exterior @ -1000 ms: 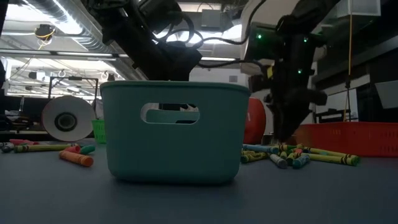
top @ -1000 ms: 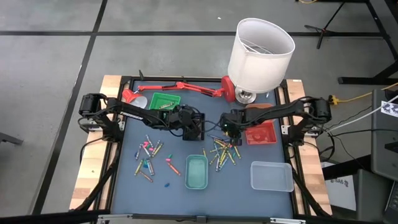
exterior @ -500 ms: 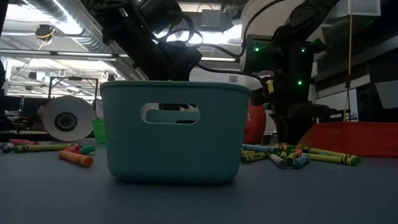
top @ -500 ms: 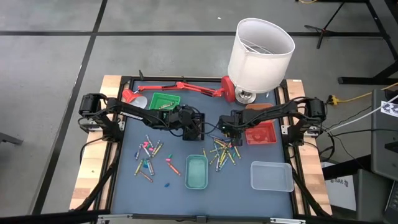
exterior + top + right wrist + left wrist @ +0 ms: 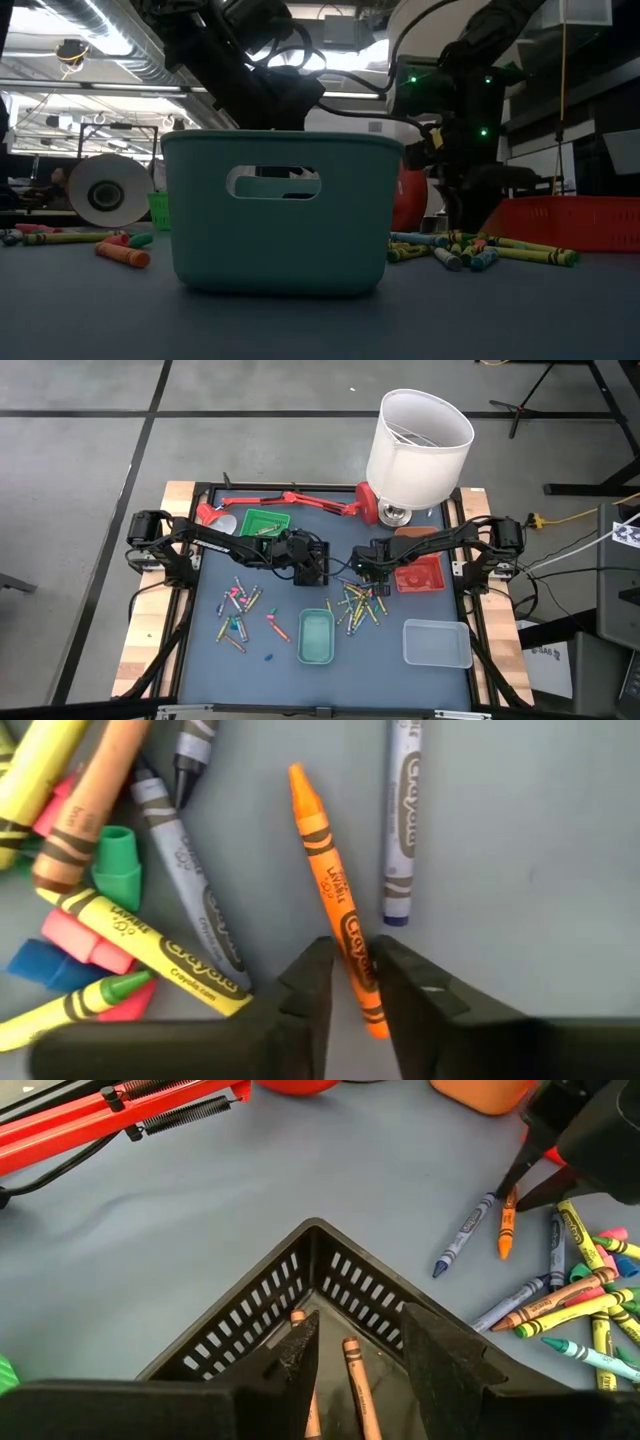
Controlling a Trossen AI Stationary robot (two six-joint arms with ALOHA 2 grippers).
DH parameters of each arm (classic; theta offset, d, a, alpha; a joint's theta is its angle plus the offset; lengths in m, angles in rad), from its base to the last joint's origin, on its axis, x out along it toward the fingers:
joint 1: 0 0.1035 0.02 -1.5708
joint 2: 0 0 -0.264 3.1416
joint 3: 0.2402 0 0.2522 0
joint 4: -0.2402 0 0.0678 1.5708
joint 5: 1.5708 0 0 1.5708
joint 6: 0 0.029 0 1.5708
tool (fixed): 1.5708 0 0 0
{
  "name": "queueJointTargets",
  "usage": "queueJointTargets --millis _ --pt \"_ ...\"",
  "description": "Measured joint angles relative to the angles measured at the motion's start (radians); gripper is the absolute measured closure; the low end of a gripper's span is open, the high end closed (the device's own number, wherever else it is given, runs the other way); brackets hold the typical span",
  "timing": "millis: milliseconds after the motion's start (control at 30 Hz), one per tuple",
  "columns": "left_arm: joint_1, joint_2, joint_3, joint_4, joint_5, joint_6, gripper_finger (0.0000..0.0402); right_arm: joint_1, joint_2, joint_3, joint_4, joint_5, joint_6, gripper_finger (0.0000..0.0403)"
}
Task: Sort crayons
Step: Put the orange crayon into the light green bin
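Right gripper point(image 5: 350, 982): lowered since a second ago, fingers closing on thin orange wax crayon point(image 5: 330, 890).
Left gripper point(image 5: 355, 1355): fingers parted, empty, over black mesh basket point(image 5: 300, 1295).

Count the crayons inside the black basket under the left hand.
2: one crayon between the left hand's fingers, another beside it, partly behind a finger, both on the black basket's floor. Others may be hidden.
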Motion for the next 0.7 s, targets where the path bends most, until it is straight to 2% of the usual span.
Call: queueJointTargets --millis 267,467,700 --pt "0.000 0.000 0.000 0.000 0.000 0.000 0.0273 0.001 0.001 -0.001 0.002 0.000 -0.001 0.0383" --pt "0.000 0.000 0.000 0.000 0.000 0.050 0.0273 0.000 0.002 0.009 -0.010 -0.001 -0.001 0.0383" --pt "0.000 -0.053 0.000 -0.002 0.003 0.170 0.0273 -0.002 0.007 0.111 -0.112 0.009 -0.001 0.0387"
